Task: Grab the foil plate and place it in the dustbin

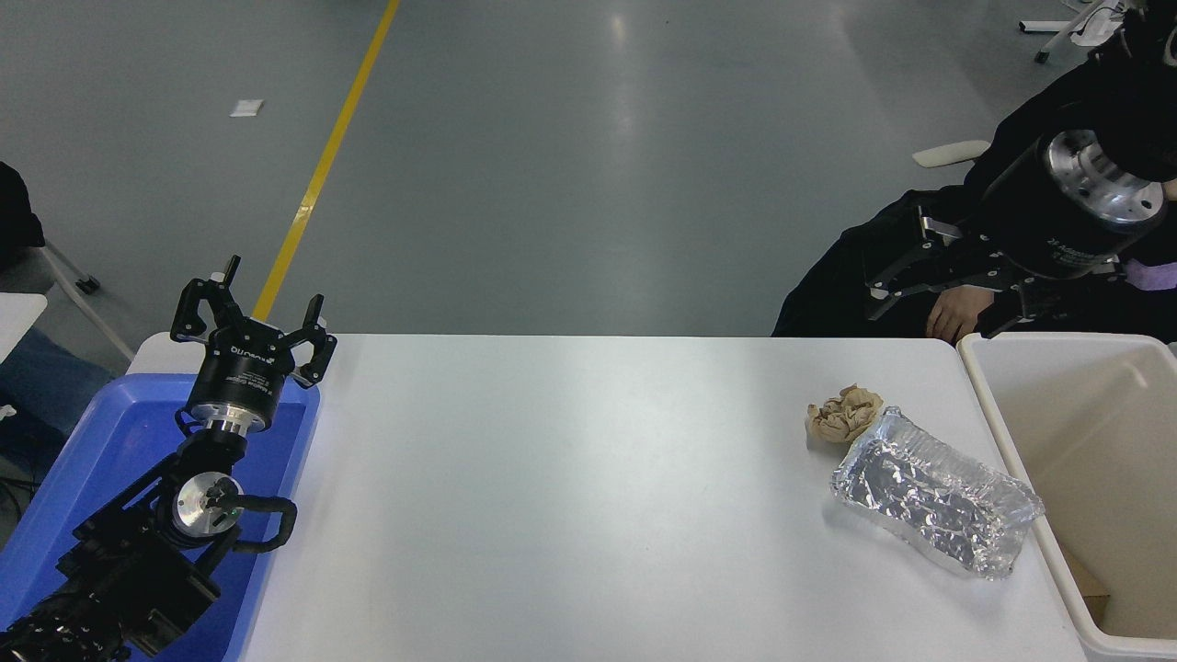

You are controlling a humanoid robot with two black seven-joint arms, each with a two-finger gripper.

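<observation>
With my right gripper [897, 276] spread open above the tabletop's [570, 478] far edge, the plate [936, 504] lay beside the bin [998, 432], touching a paper ball [844, 413], and I feared the thin foil would buckle and slip.

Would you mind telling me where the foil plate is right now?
The foil plate lies on the table's right side, beside the dustbin, just nearer than the crumpled paper ball.

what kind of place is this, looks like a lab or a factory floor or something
Most likely a robotics lab or test hall. A white table stands on a bare grey floor marked with a yellow line, and a black robot arm is parked over a blue tray, with a cream dustbin at the table's right.
</observation>
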